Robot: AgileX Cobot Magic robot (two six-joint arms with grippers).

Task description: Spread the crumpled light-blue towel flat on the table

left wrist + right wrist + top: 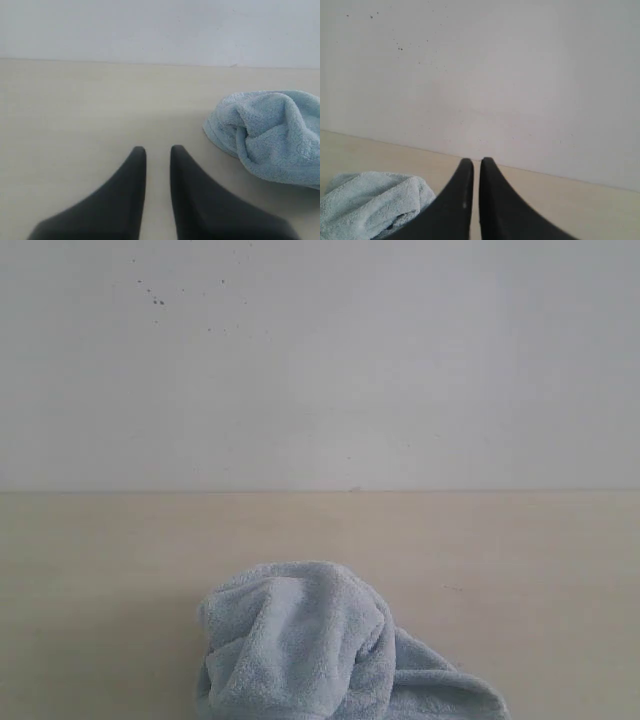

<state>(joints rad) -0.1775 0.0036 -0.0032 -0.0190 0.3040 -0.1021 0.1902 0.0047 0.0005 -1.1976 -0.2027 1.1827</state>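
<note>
The left gripper (158, 148) is slightly parted, the right gripper (476, 160) pressed together, both empty. Each should open and pinch one border of the towel (320, 640), which lies heaped away from the table's (100, 570) wall edge.

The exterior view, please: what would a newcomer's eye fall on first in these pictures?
The crumpled pale-blue towel stands out first, heaped on the beige table low in the middle of the exterior view, below a speckled wall. Next, in the wrist views, come two dark grippers, both clear of the towel and holding nothing: the left hand with its jaws slightly apart, the right hand almost closed.
</note>
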